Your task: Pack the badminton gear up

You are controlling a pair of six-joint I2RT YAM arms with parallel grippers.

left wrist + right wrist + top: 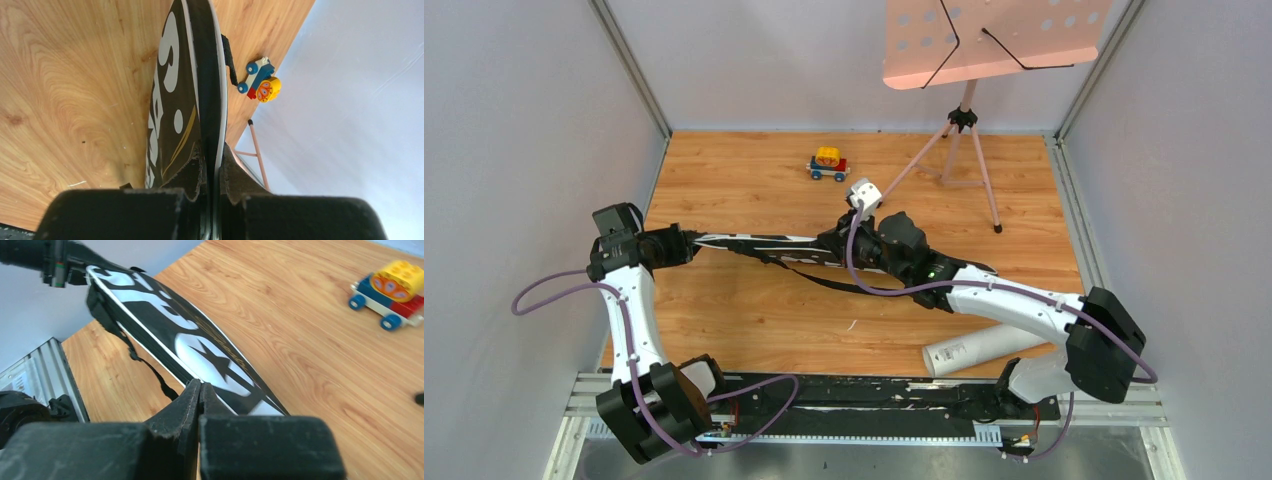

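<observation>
The long black bag [759,245] with white lettering hangs stretched between my two grippers, across the middle of the wooden table. My left gripper [688,243] is shut on the bag's left end; in the left wrist view the bag's edge [192,100] runs straight into the shut gripper [214,152]. My right gripper [842,243] sits at the bag's middle. In the right wrist view its fingertips [200,387] press together right against the bag's rim [200,352]; nothing shows between them. A thin black strap [142,362] dangles below. The white tube [984,345] lies near the front right, under my right arm.
A small red-yellow-blue toy car [829,165] stands at the back, behind the bag. The pink music stand [994,40] rises at the back right on tripod legs [984,185]. Grey walls close in both sides. A black rail [874,395] runs along the front edge.
</observation>
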